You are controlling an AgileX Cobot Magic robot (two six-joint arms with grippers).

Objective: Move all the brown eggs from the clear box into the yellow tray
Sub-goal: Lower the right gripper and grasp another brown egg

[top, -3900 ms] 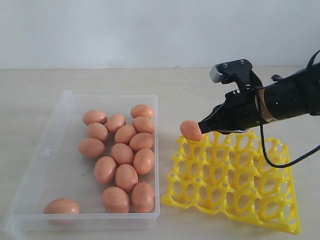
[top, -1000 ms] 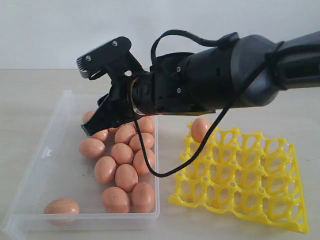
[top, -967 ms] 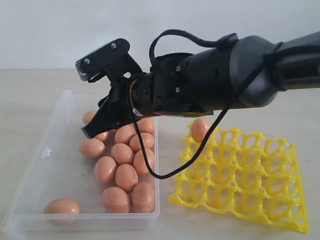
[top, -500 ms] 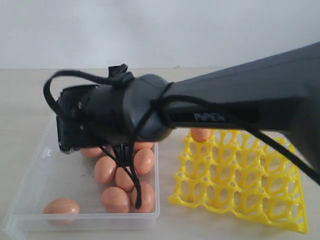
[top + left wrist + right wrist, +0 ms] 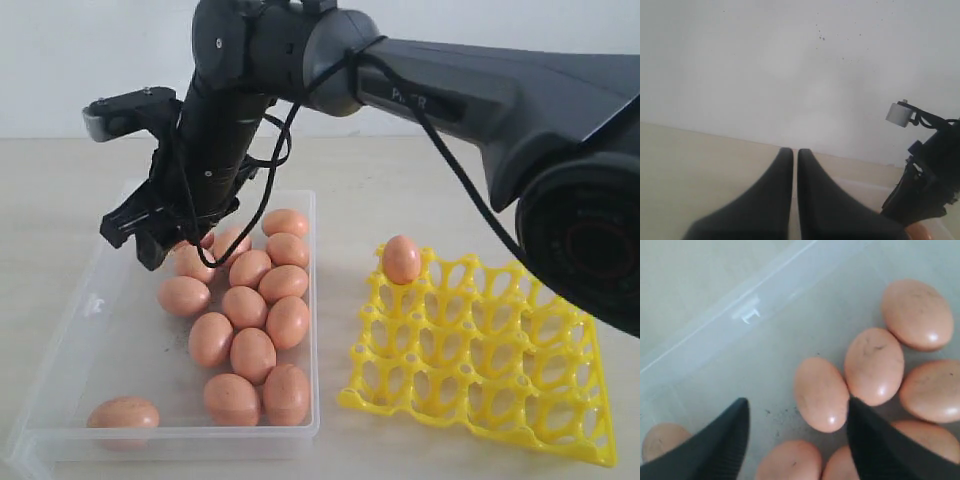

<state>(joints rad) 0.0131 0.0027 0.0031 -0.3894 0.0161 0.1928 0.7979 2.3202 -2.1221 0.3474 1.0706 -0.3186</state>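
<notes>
Over the box, the right tool hangs spread and empty above the eggs, one egg already in the tray; it should drop straight, straddle a single egg, close softly.

The only writing I can find is white lettering along my right arm, seen in the exterior view. A cable crosses it, so I read just "P" at the start and "ER" at the end; the middle is hidden.
</notes>
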